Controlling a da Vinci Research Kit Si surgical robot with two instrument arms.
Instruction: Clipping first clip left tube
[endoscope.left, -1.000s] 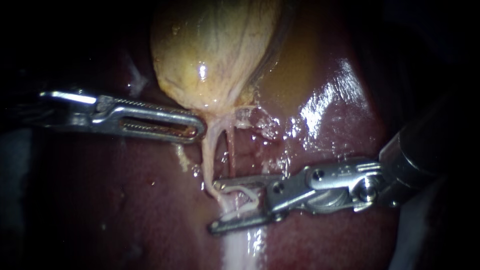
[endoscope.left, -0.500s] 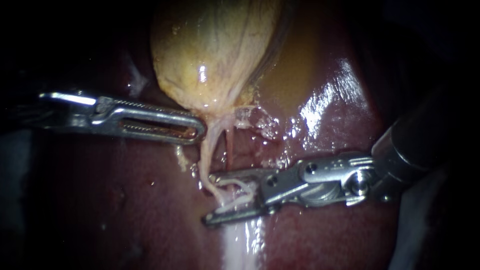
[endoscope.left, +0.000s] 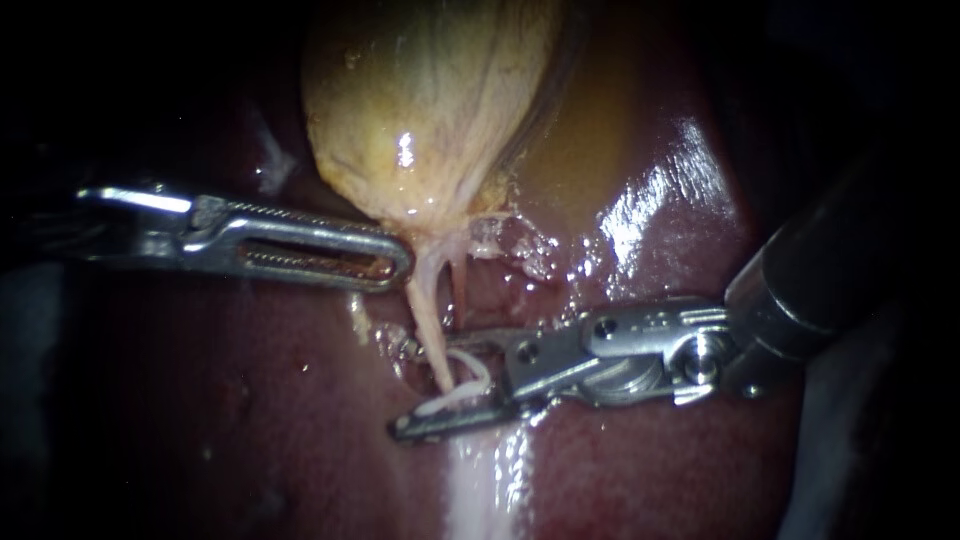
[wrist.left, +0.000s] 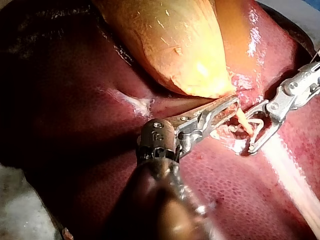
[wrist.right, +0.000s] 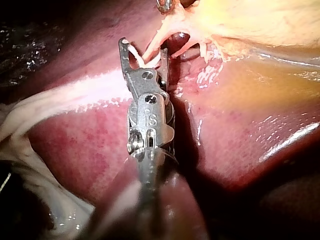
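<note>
One clip (endoscope.left: 465, 385) astride tube (endoscope.left: 425, 310), right instrument (endoscope.left: 410, 390) crosswise

Gallbladder (endoscope.left: 430, 110): top cut off by the endoscope view's upper edge.
Left instrument (endoscope.left: 400, 262): shaft lost in darkness toward that view's left edge.
Right instrument (endoscope.left: 400, 388): shaft fades into shadow at upper right; blurred close to its wrist camera.
Tube (endoscope.left: 425, 310): lower end hidden behind the clip (endoscope.left: 462, 385) and lower jaw.
Liver (endoscope.left: 250, 400): left margin too dark to trace.
</note>
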